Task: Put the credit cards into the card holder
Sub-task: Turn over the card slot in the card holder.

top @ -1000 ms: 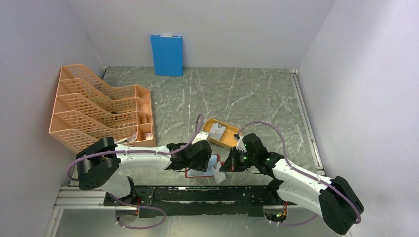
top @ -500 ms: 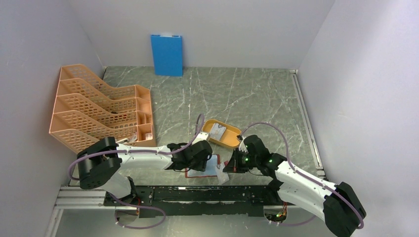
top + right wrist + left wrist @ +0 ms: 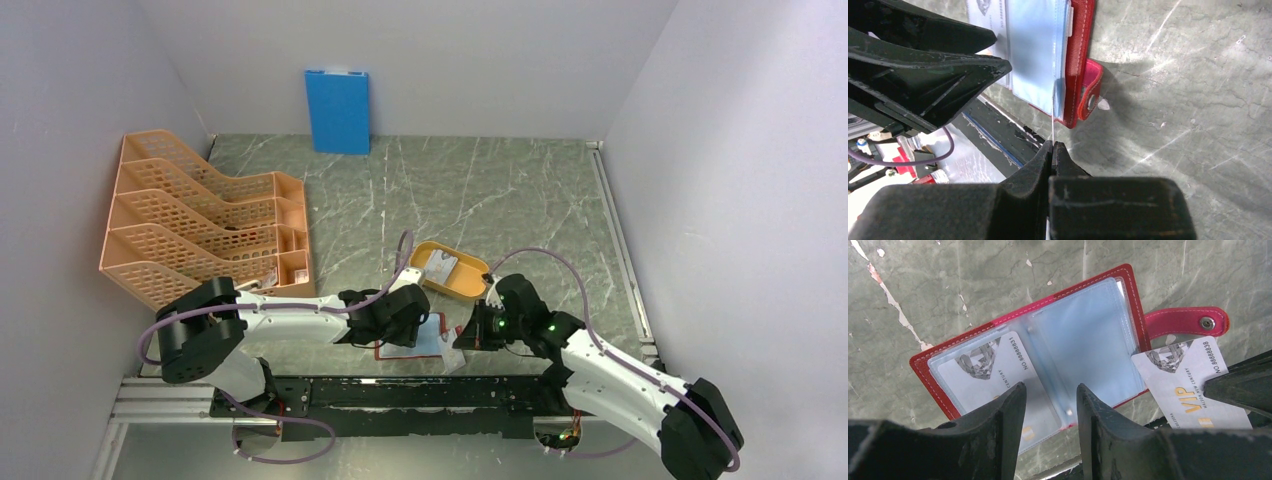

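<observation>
Left wrist | we grip card in right jaws, tip at tab-side edge of wallet | left jaws open above it

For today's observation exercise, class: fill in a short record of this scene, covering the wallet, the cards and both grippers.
Holder: dark-red leather-like folding card holder, open on green marbled table
Stored card: white printed card inside a clear pocket
Left gripper: open, above holder
Right gripper: shut on white VIP card at holder's tab edge
</observation>
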Controlling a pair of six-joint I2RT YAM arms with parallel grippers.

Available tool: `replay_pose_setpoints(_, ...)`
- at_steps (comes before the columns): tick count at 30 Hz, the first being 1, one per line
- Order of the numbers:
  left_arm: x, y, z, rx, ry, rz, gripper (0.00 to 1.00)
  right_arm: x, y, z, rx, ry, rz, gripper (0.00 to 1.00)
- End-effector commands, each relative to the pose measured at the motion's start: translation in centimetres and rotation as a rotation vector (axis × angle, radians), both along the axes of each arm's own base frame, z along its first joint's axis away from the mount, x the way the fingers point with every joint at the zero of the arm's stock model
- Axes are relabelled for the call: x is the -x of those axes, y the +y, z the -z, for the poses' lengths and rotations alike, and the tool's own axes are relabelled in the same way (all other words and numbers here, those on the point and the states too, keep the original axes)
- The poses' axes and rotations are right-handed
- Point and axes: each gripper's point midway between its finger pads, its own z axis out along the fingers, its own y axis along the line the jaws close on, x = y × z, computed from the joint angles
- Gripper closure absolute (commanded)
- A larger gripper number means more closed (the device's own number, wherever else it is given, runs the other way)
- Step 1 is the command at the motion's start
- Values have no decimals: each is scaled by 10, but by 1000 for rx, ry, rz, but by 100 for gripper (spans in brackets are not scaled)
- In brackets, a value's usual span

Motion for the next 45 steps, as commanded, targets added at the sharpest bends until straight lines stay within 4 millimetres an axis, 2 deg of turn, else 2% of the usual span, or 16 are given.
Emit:
replay_pose_setpoints(1, -2, 7, 8, -42, -12, -10, 52, -5, 6, -15, -27, -38, -10, 100)
replay_pose_setpoints(17, -1, 5, 10, -43, -3, -5, 51, 1, 8, -3, -29, 2, -32, 100)
replay_pose_setpoints(33, -1, 4, 13, -46, 5, -1, 52, 1, 23, 2, -95, 29, -68, 100)
replay_pose_setpoints(37, -1, 6, 15, -61, 5, -3, 60, 0, 23, 1, -93, 26, -70, 100)
replay_pose_setpoints(45, -3, 14, 19, -98, -4, -23, 87, 1, 19, -4, -76, 11, -71, 100)
